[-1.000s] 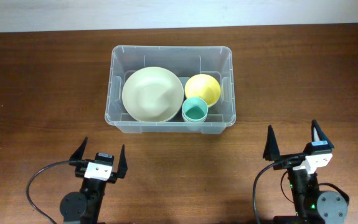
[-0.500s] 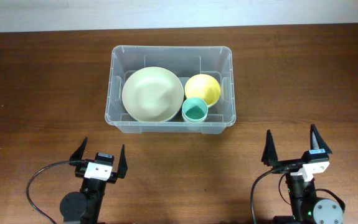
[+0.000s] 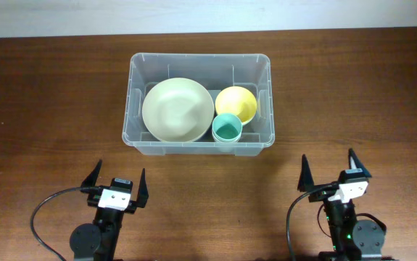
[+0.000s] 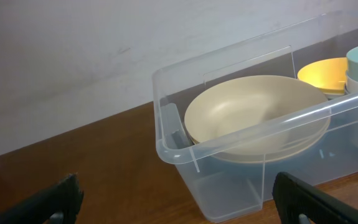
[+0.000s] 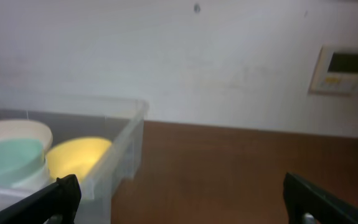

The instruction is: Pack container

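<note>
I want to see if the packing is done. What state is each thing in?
container: upright, no lid, several dishes inside.
cream bowl: upright in the container, empty.
yellow bowl: upright in the container, empty.
teal cup: upright in the container, empty.
left gripper: open, holding nothing.
right gripper: open, holding nothing.

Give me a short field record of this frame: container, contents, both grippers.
container: clear plastic tub, no lid, on the table toward its far side
contents: large cream bowl on one side; yellow bowl on the other; teal cup against the near wall, between the two bowls
left gripper: open, empty, near edge of the table, apart from the container
right gripper: open, empty, near edge of the table, apart from the container
</note>
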`<state>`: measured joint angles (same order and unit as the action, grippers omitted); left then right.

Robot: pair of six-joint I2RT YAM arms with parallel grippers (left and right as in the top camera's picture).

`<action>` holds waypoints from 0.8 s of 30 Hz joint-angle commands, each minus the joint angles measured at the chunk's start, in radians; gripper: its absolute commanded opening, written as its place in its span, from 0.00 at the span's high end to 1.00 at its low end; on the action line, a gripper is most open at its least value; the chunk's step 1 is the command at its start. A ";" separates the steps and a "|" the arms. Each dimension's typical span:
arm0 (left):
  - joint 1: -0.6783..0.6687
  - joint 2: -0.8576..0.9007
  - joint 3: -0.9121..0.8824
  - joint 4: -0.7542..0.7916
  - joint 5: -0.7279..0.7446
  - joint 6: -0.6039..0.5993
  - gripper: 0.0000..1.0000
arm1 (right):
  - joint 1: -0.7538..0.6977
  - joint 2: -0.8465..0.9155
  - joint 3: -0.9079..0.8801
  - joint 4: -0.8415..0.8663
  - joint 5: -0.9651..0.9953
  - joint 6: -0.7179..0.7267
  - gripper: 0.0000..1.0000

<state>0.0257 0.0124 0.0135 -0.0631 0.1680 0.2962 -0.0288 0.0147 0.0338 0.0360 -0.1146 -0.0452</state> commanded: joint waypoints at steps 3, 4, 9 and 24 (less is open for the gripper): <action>0.005 -0.006 -0.004 -0.002 0.008 0.005 0.00 | 0.009 -0.011 -0.028 -0.039 -0.005 -0.004 0.01; 0.005 -0.006 -0.004 -0.002 0.008 0.005 0.00 | 0.009 -0.011 -0.028 -0.049 -0.005 -0.004 0.01; 0.005 -0.006 -0.004 -0.002 0.008 0.005 0.00 | 0.009 -0.011 -0.028 -0.105 -0.001 -0.004 0.01; 0.005 -0.006 -0.004 -0.002 0.008 0.005 0.00 | 0.009 -0.011 -0.028 -0.104 -0.003 -0.003 0.01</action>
<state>0.0257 0.0124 0.0135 -0.0631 0.1680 0.2962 -0.0288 0.0135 0.0101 -0.0608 -0.1146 -0.0460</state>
